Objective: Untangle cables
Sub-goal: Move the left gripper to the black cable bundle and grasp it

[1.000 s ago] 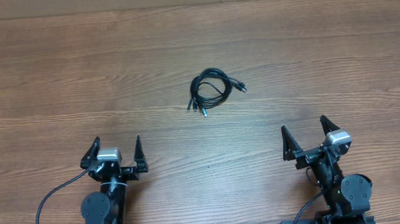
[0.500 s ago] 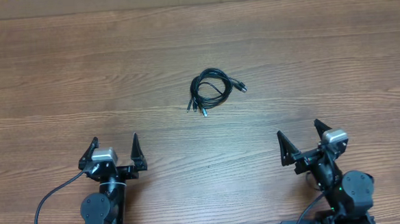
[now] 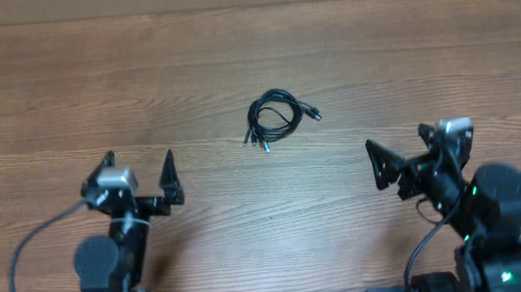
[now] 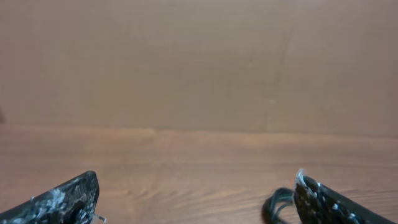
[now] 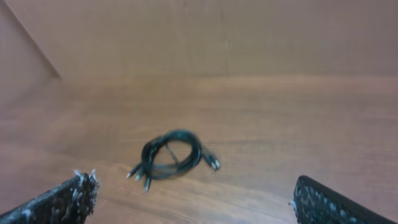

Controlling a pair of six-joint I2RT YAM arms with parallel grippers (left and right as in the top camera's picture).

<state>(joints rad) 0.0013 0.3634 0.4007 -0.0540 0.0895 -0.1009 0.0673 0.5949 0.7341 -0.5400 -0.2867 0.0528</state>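
Observation:
The cables [image 3: 275,117] lie as one small coiled bundle of thin black cords on the wooden table [image 3: 149,62], plug tips sticking out at its lower left and right. My left gripper [image 3: 139,159] stands open, well to the near left of the bundle. My right gripper [image 3: 396,141] stands open to the near right of it. The right wrist view shows the cables [image 5: 171,155] on the table ahead of the open right gripper [image 5: 194,183], left of centre. In the left wrist view the cables [image 4: 280,202] peek out beside the right finger of the open left gripper [image 4: 196,179]. Neither gripper touches anything.
A brown wall or board [image 4: 199,62] rises at the far edge of the table. Thicker black wires [image 3: 34,247] run from the arm bases along the near edge.
Both arms have lifted and come forward from their rest near the front edge. The left gripper shifted left; the right one turned towards the cables. The cables have not moved.

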